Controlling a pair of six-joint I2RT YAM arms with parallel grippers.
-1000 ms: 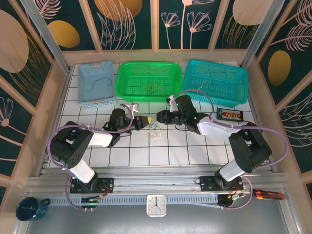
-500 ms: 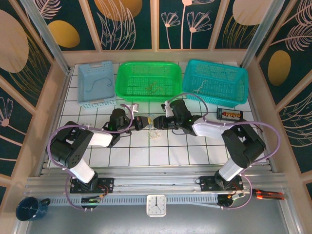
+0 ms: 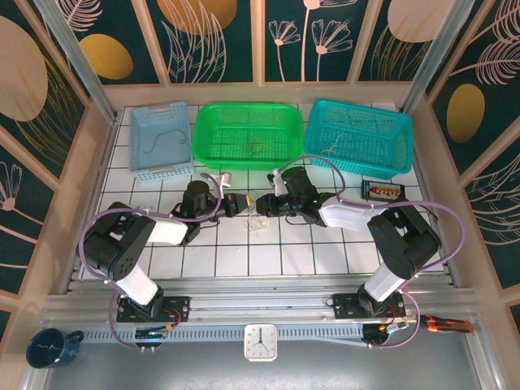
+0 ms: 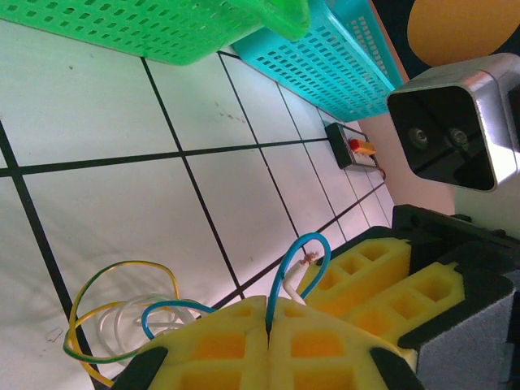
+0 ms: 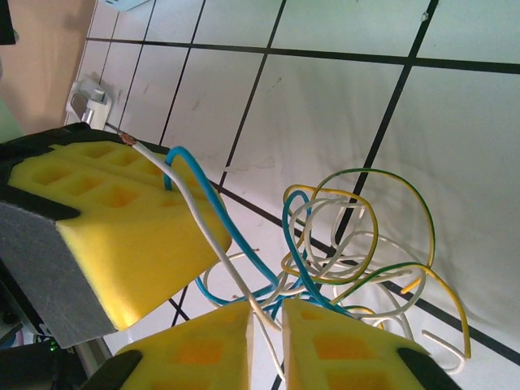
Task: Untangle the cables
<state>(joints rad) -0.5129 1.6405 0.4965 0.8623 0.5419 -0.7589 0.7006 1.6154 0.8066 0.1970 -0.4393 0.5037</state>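
A small tangle of cables point(image 3: 258, 219), blue, white and yellow-green, lies on the white tiles between my two grippers. My left gripper point(image 3: 236, 203) is shut on the blue cable point(image 4: 294, 264), which arches up from between its yellow pads point(image 4: 219, 341). My right gripper point(image 3: 265, 201) faces it tip to tip, just above the tangle point(image 5: 357, 244). The right gripper point(image 5: 266, 327) stands slightly open, with a white cable point(image 5: 203, 215) running through the narrow gap and its bare end lying over the left gripper's pad point(image 5: 122, 219). That white end point(image 4: 307, 272) shows beside the blue loop.
Three baskets line the back: light blue point(image 3: 161, 140), green point(image 3: 248, 134) and teal point(image 3: 357, 134), each with a bit of cable inside. A small black box point(image 3: 383, 191) sits just behind the right arm. Open tiles lie in front of the tangle.
My right gripper has moved left toward the left gripper, until the two tips nearly meet over the tangle. The left gripper has stayed in place.
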